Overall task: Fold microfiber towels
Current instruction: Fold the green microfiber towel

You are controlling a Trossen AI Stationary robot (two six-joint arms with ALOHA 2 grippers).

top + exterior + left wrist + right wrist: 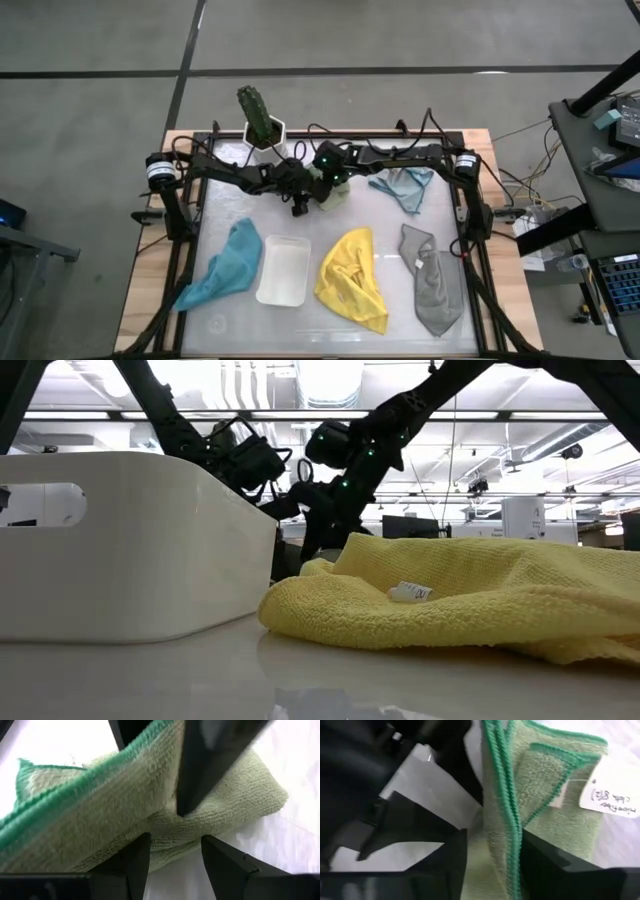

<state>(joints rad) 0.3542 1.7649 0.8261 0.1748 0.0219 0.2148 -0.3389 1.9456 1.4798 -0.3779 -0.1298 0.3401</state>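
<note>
The pale green towel (338, 197) lies folded at the table's far middle, its lower layers on the table and its upper flap (100, 795) raised on a slant. My left gripper (172, 855) is open, its fingers either side of the towel's folded near edge. My right gripper (492, 855) is open over the flap's green hem. The teal towel (225, 265), yellow towel (352, 280), grey towel (430, 285) and light blue towel (405, 185) lie crumpled on the table. My left gripper has the towel's folded edge (172, 842) in the gap between its fingertips; whether the fingers touch it I cannot tell. My right gripper comes slanting down from the far right, with the flap's hemmed edge (504, 827) running between its open fingers; I cannot tell whether they touch it.
A white tray (283, 270) stands between the teal and yellow towels. A potted plant (262, 120) stands at the far edge. A paper tag (610, 795) hangs on the pale green towel. In the low view the tray (130, 550) and yellow towel (450, 590) block the foreground.
</note>
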